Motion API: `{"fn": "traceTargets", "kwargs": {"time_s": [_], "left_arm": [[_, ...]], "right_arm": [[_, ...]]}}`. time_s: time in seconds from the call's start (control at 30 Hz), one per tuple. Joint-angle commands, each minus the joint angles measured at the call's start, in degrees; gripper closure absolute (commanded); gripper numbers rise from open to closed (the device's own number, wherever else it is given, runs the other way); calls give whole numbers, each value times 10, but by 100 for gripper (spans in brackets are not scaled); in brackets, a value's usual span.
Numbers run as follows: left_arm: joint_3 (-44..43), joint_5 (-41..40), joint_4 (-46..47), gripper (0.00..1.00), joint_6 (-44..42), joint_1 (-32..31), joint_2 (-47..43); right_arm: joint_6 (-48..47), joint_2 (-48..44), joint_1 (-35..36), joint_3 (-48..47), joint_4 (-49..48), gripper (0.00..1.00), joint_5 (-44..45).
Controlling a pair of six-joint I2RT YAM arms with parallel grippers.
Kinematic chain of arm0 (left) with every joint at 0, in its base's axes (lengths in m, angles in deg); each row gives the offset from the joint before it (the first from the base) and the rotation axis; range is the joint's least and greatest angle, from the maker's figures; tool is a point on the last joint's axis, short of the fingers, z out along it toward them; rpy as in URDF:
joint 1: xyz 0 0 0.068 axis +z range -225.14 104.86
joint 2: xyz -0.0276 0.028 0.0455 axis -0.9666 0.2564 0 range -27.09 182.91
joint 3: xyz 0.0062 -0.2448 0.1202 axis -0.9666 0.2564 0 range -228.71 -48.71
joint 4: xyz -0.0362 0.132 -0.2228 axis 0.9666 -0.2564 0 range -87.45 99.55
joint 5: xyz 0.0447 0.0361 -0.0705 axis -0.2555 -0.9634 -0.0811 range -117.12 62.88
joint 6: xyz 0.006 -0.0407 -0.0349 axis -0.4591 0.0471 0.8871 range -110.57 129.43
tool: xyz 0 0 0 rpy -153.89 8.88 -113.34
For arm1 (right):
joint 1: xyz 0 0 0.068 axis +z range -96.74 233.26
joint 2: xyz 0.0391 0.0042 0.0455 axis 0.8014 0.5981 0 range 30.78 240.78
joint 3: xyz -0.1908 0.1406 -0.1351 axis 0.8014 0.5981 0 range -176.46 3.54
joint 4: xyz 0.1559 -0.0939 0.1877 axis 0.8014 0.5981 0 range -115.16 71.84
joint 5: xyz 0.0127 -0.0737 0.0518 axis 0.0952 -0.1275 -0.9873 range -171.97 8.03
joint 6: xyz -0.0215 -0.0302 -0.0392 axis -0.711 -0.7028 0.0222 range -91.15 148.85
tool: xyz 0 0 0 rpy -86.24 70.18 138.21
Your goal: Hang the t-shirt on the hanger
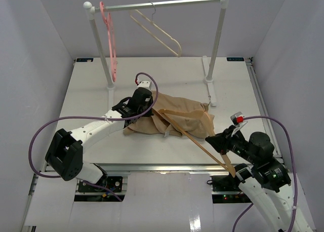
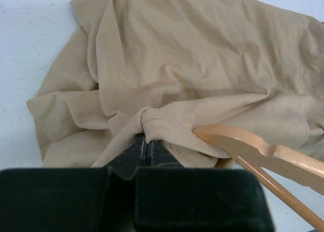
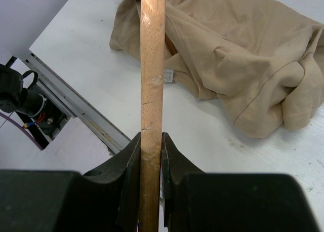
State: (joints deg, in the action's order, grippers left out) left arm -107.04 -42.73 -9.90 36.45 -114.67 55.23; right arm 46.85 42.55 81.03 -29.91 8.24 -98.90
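White table (image 1: 91,90) is enclosed on three sides by pale lilac walls (image 1: 30,49); white clothes rail (image 1: 157,5) is stood at far edge.

Right gripper (image 3: 151,152) clamped on wooden hanger (image 3: 152,65), fingers (image 3: 129,166) pressed against bar on both sides. Bar runs away from gripper over edge of crumpled tan t-shirt (image 3: 238,54). Shirt heaped on white table (image 3: 86,75); small white label (image 3: 168,76) (print unreadable) just beside bar. Metal rail (image 3: 76,108) along near table edge.
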Motion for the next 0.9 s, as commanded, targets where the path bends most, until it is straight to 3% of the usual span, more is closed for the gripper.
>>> {"fn": "traceTargets", "kwargs": {"time_s": [0.0,0.3,0.57,0.87], "left_arm": [[-24,-1,2,100,2,6,7],[-15,-1,12,100,3,7,9],[-20,12,14,100,3,7,17],[0,38,24,100,11,8,-5]], "right_arm": [[-2,-29,2,-44,20,92,-12],[-12,-25,2,-48,24,92,-23],[25,-36,1,18,-38,92,-54],[41,-21,1,61,-109,92,-32]]}}
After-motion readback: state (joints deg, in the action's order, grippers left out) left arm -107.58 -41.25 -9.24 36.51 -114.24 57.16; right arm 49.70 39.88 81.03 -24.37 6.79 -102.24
